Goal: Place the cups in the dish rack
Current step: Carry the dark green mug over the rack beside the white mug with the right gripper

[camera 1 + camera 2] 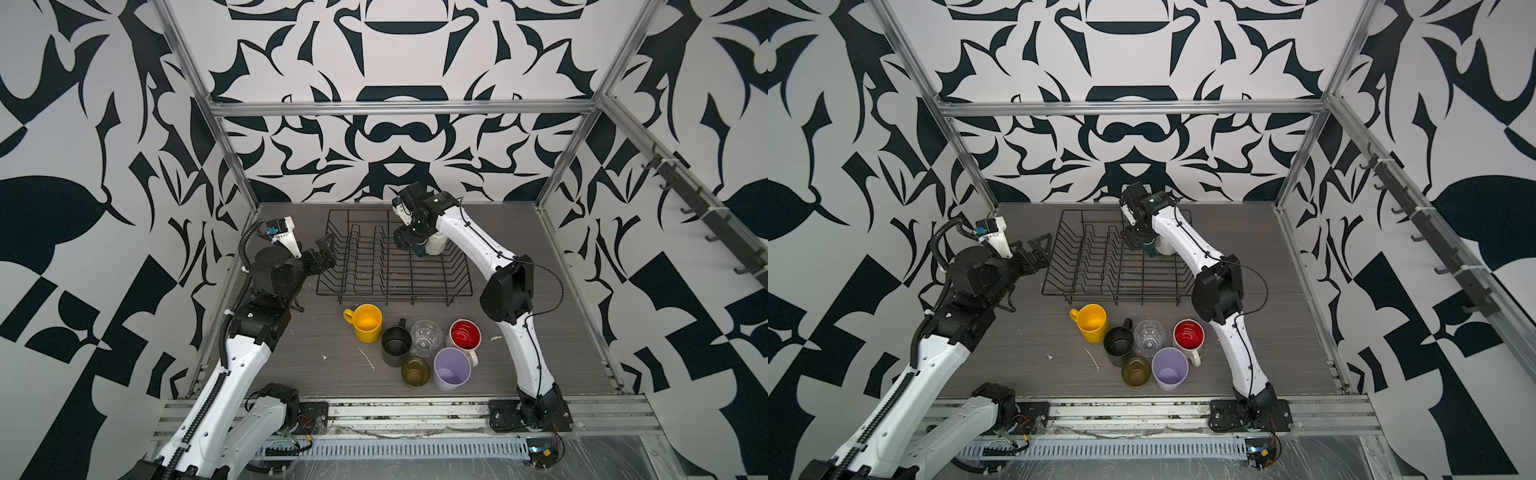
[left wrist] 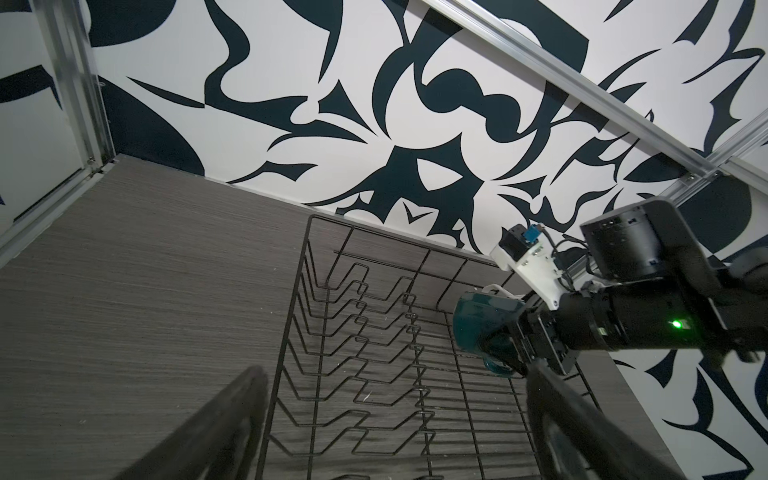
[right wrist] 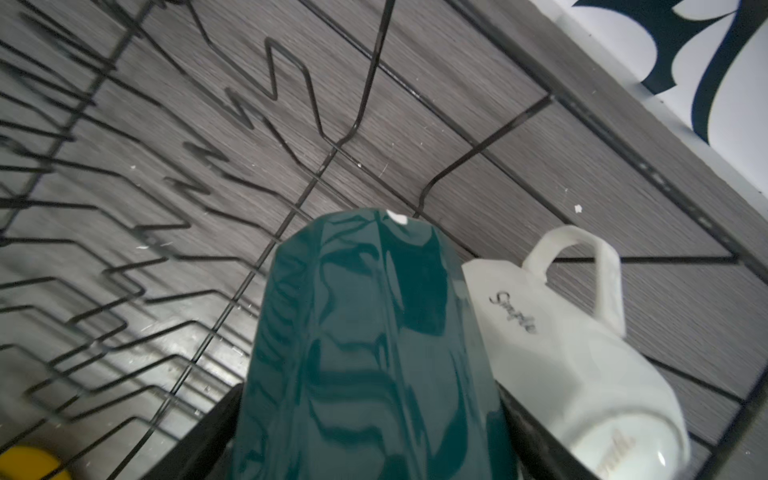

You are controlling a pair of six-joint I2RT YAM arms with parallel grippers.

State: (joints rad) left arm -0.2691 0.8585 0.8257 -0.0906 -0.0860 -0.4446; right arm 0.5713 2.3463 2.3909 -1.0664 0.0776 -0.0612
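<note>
- Over the right end of the dish rack [image 1: 395, 293], the right claw [image 1: 414, 247] pinched the teal mug [image 3: 365, 353] across its body, tilted above the wires.
- Just beside it, the white mug [image 3: 561, 365] sat inside the rack near the far right corner.
- At the rack's left side, the left claw [image 1: 323, 254] hung spread wide, holding nothing.
- On the table [image 1: 299, 365] in front of the rack stood the yellow mug [image 1: 368, 324], black mug [image 1: 395, 344], clear glass [image 1: 426, 337], red-lined mug [image 1: 465, 334], lilac tumbler [image 1: 452, 370] and amber-olive glass [image 1: 415, 372], close together.
</note>
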